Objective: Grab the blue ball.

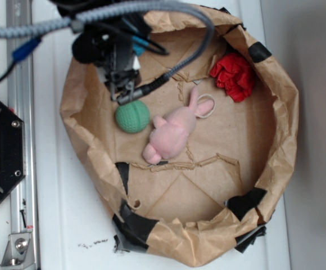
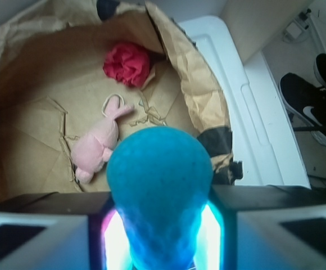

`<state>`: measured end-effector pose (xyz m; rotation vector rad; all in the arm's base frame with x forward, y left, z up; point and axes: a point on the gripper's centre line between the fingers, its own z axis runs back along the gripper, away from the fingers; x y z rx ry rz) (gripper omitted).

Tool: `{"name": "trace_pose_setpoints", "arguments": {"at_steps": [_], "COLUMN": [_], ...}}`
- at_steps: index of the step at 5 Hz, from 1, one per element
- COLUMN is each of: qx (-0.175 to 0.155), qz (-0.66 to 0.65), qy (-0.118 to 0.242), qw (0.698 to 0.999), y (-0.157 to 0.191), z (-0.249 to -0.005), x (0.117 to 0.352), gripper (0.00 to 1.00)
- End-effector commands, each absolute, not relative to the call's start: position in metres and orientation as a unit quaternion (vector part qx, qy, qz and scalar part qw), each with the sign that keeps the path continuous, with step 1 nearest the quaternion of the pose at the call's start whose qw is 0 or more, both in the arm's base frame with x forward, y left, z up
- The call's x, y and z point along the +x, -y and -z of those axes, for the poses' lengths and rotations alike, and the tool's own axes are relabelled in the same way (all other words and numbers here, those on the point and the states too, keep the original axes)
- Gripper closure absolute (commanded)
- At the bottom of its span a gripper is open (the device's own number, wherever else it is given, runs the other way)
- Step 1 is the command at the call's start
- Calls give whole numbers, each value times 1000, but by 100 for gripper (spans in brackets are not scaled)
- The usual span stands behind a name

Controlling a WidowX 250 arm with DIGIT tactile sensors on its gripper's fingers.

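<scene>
The blue ball (image 2: 159, 185) fills the lower middle of the wrist view, squeezed between my two fingers (image 2: 84, 225), its lower half pinched narrow. My gripper (image 2: 160, 230) is shut on it and holds it above the brown paper bowl (image 2: 28, 84). In the exterior view my gripper (image 1: 123, 87) hangs over the bowl's far left part, just above the mint-green ball (image 1: 132, 117). The blue ball is hidden there behind the arm and cables.
A pink plush rabbit (image 1: 171, 132) lies in the bowl's middle; it also shows in the wrist view (image 2: 98, 145). A red crumpled cloth (image 1: 234, 75) sits at the far right wall, seen too in the wrist view (image 2: 127, 63). The bowl's walls (image 1: 281, 140) are raised and taped.
</scene>
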<state>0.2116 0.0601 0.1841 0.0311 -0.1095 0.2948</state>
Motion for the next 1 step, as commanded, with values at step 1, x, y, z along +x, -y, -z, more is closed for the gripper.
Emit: {"name": "trace_pose_setpoints", "arguments": {"at_steps": [1], "qx": [21], "qz": [-171], "qy": [75], "qw": [982], "y": [-38], "z": [-190], "x": [218], "gripper": [100]}}
